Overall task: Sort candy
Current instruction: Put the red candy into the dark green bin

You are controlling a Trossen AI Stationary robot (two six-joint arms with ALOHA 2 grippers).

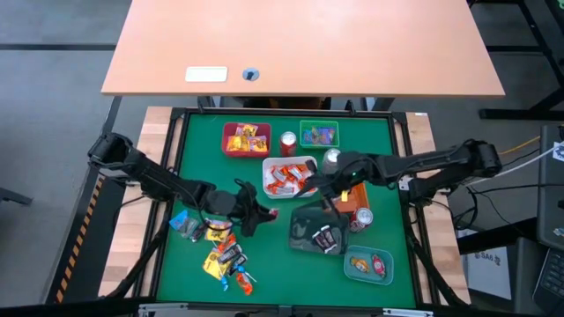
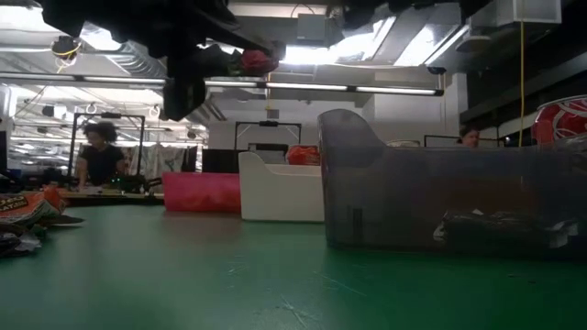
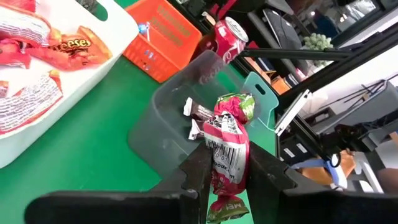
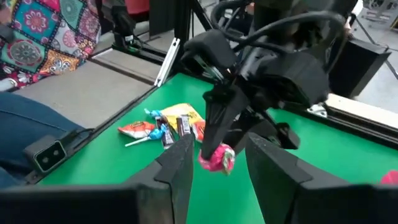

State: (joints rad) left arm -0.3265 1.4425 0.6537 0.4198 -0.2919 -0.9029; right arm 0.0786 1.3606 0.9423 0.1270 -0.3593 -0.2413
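Past my green mat (image 1: 273, 264), at twelve o'clock, stands a light wooden desk (image 1: 304, 44) on grey floor (image 1: 53, 106). Level across, long ceiling lights (image 2: 367, 89) glow, and a person (image 2: 99, 156) sits at nine o'clock.

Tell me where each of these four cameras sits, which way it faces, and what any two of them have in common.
High view: overhead, looking straight down on the green table; both arms show.
Low view: at tabletop height, looking level across to the grey tray; arms hang in from above.
Left wrist view: on the left arm, looking past the left gripper, shut on a pink wrapped candy.
Right wrist view: on the right arm, looking past the open right gripper toward the left arm.
Shared: both wrist views show that candy.
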